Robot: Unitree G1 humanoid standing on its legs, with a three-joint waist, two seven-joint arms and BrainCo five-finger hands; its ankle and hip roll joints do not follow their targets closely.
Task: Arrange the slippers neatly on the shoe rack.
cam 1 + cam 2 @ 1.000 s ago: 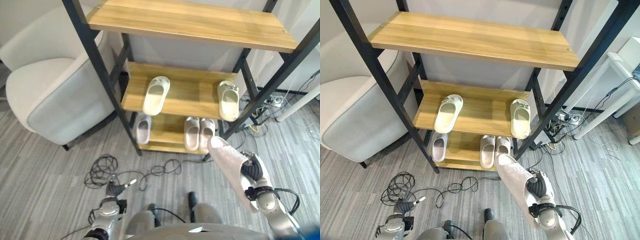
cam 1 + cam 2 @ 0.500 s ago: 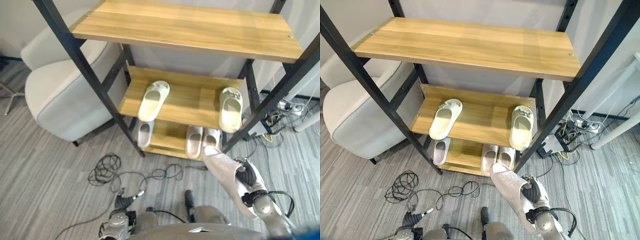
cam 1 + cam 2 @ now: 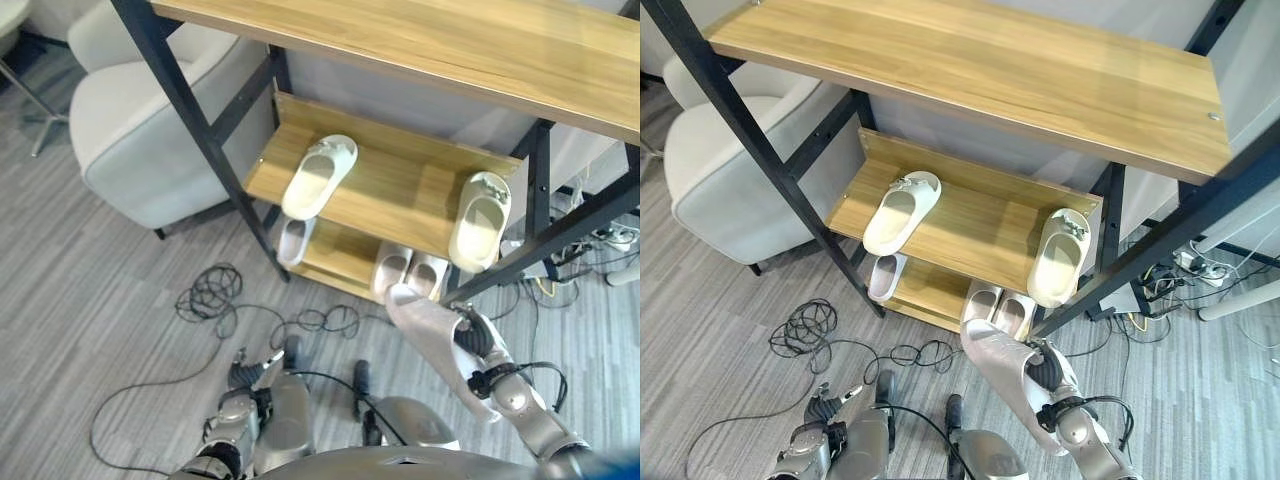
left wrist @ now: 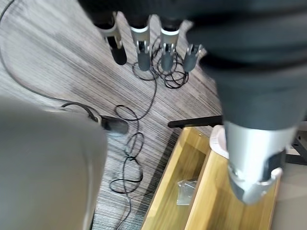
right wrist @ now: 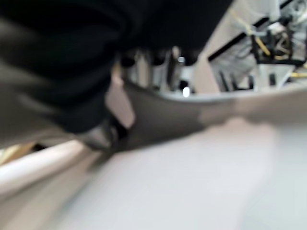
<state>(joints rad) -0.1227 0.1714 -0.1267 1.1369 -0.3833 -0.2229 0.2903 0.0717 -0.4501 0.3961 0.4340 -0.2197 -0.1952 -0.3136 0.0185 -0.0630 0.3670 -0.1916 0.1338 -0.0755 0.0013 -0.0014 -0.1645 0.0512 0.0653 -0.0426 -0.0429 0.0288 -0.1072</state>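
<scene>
My right hand (image 3: 482, 338) is shut on a grey slipper (image 3: 432, 338), held upper side up with its toe pointing at the rack's bottom shelf. In the right wrist view its fingers (image 5: 153, 62) curl over the slipper's edge (image 5: 192, 167). The shoe rack (image 3: 400, 195) carries two cream slippers on its middle shelf, one at the left (image 3: 318, 178) and one at the right (image 3: 478, 220). On the bottom shelf lie a single pale slipper (image 3: 292, 243) and a pale pair (image 3: 410, 272). My left hand (image 3: 243, 372) hangs low at the left, open and holding nothing.
A pale armchair (image 3: 150, 130) stands left of the rack. Black cables (image 3: 210, 295) coil on the grey floor before it. A power strip with more cables (image 3: 610, 235) lies at the right. The rack's black posts (image 3: 200, 130) slant across the front, under a wide top shelf (image 3: 450, 40).
The whole picture has shifted as the camera moved, and the rack now sits further right and closer. The right hand keeps the grey slipper; the left hand stays low.
</scene>
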